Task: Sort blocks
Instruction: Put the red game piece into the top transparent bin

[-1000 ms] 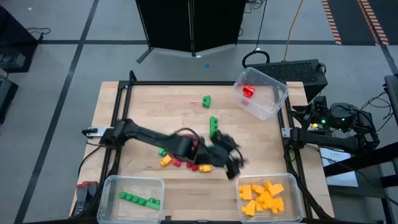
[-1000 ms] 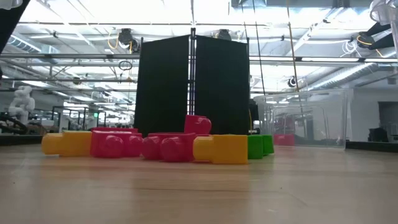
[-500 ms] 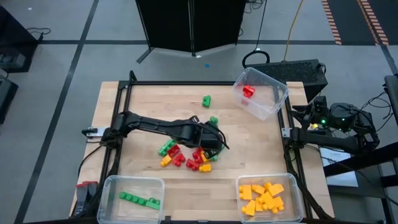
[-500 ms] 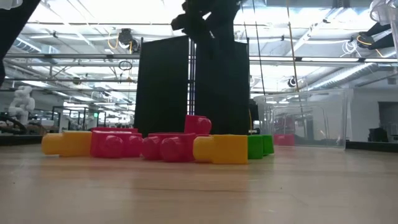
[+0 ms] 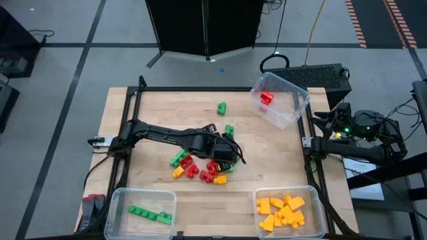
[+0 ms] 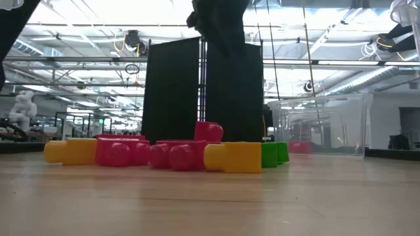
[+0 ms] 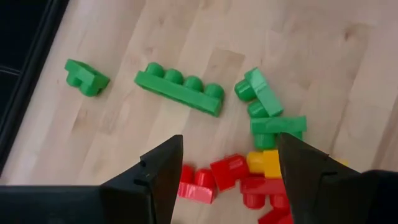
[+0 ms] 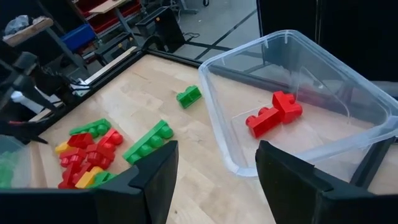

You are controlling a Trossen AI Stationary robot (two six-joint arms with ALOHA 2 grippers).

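Left gripper [image 7: 227, 165] has swung back from the yellow bin at 5 o'clock to the mixed blocks [image 5: 200, 167] mid-worktop, fingers apart and empty, next pick pending; right fingers apart, parked.

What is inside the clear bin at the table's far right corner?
The clear bin holds red blocks, seemingly two joined or touching; nothing else shows inside. The right pincer waits open beside it. The left pincer hovers open over the pile.

We noted a grey floor [image 5: 60, 40] around the wooden table [image 5: 167, 107]. Beyond its far edge stood a black folding panel [image 6: 203, 88], under bright ceiling lights [image 6: 98, 10].
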